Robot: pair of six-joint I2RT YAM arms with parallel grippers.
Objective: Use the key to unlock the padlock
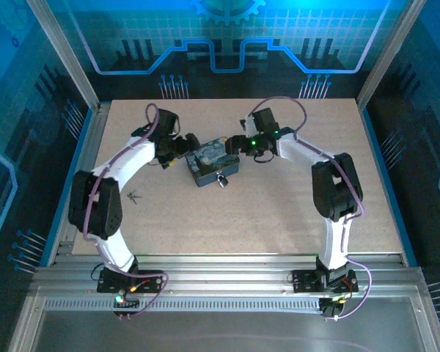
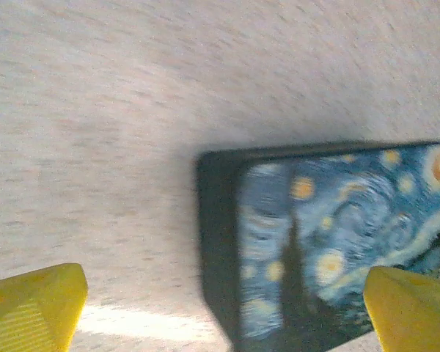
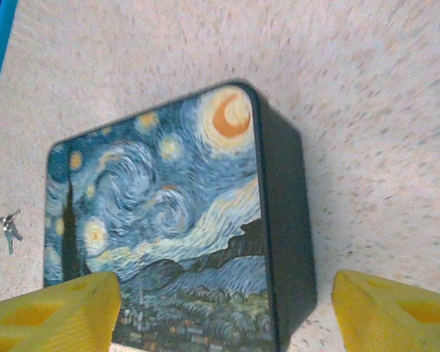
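The padlock sits at the near side of the swirl-painted box, the key lies well off to its left on the tabletop, and the left tool and right tool flank the box, each with fingers spread wide open

Box crowds padlock; key unobstructed (left side).

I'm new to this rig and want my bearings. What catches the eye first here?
The box with the swirling blue night-sky picture stands mid-table, the left gripper and right gripper open on either side of it. The tiny padlock sits at its near edge, and the key lies apart on the table to the left.
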